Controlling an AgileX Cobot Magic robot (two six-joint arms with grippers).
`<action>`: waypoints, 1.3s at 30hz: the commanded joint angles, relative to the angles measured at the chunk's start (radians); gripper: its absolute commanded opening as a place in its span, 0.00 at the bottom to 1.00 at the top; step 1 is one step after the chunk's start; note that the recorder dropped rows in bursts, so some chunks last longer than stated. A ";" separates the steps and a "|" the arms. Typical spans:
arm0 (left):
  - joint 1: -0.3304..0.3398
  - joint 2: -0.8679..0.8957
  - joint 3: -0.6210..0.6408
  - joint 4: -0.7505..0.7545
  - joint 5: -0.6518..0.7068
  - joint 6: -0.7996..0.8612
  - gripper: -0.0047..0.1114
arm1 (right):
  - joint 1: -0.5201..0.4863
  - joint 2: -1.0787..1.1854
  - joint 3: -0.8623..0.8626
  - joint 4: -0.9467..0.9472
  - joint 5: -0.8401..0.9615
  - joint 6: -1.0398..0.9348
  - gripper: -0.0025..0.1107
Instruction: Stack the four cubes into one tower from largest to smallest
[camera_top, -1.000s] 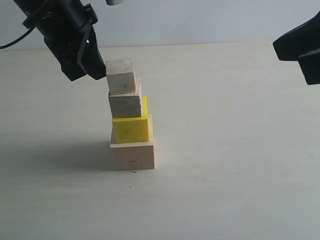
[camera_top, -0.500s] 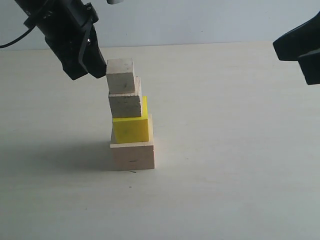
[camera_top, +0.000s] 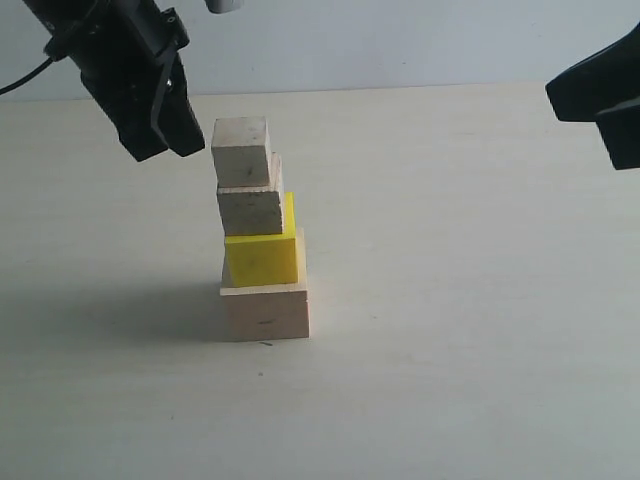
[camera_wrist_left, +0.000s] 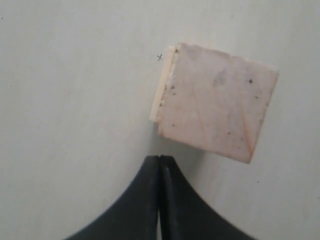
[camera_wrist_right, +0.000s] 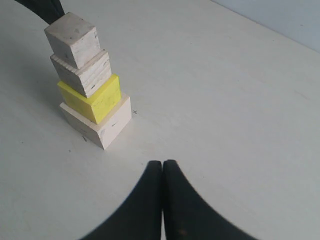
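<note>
The tower stands in the middle of the table: the big pale wood cube (camera_top: 266, 311) at the base, the yellow cube (camera_top: 262, 258) on it, the small grained cube (camera_top: 249, 209) above, the tiny whitish cube (camera_top: 241, 151) on top. The right wrist view shows the same column, tiny whitish cube (camera_wrist_right: 73, 39) uppermost and the yellow cube (camera_wrist_right: 95, 101) below. My left gripper (camera_top: 172, 135) hangs shut just left of the top cube, apart from it; from above I see that cube's top face (camera_wrist_left: 215, 100) beyond the gripper (camera_wrist_left: 159, 159). My right gripper (camera_wrist_right: 163, 164) is shut and empty, raised at the far right.
The pale tabletop (camera_top: 460, 330) stretches all around the tower, with a light wall behind it. The right arm's dark body (camera_top: 600, 95) sits at the upper right edge of the exterior view.
My left gripper has drawn back slightly to the left, away from the top cube. The tower and the right arm have not moved.
</note>
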 joint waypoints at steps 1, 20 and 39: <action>0.008 -0.041 0.002 0.040 0.006 -0.044 0.04 | -0.005 -0.001 0.003 0.000 -0.007 0.004 0.02; 0.228 -0.435 0.324 -0.144 -0.514 -0.200 0.04 | -0.005 -0.233 0.203 -0.713 -0.397 0.536 0.02; 0.508 -0.832 0.750 -0.296 -0.988 -0.213 0.04 | -0.005 -0.402 0.236 -1.204 -0.351 0.906 0.02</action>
